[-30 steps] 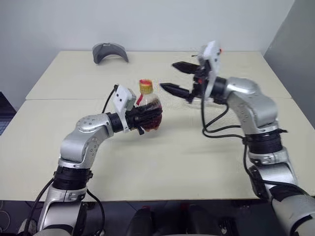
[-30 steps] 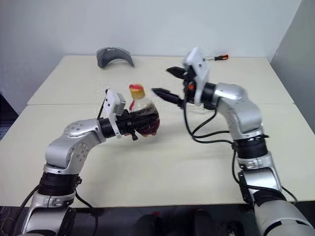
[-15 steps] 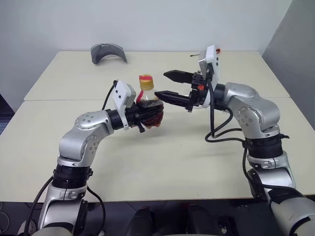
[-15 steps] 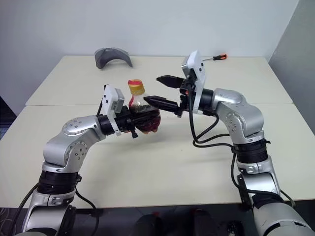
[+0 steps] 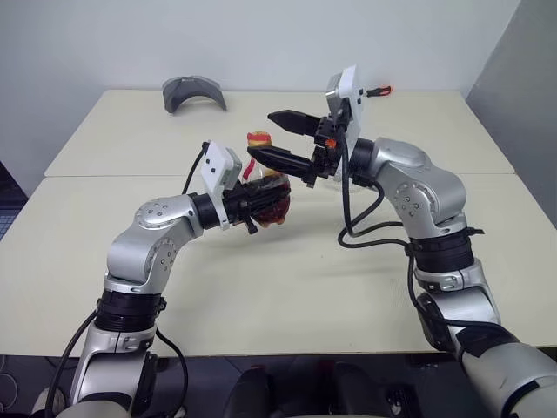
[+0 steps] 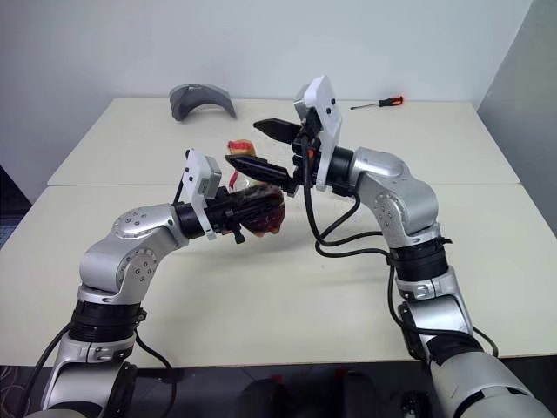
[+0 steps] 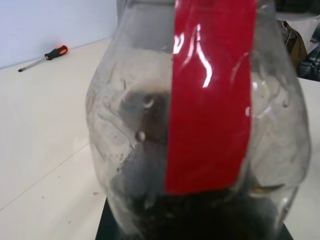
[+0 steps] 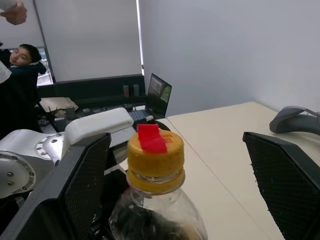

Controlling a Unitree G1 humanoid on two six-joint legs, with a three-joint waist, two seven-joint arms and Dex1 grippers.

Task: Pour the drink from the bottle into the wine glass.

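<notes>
Pale tabletop (image 5: 287,287), grey wall behind. Bottle (image 5: 264,190) held above it, clamped in left gripper (image 5: 252,205) — drink (image 8: 150,225) low inside, yellow cap (image 8: 155,152) on. Right gripper (image 8: 175,180) spread wide astride cap, not gripping. Step judged: uncapping. Next: close on cap, twist off.

Two cream table (image 5: 287,287) tops butted together, seam running across. Grey curved object (image 5: 193,91) near far left edge. Orange-handled screwdriver (image 6: 379,103) near far right edge.
</notes>
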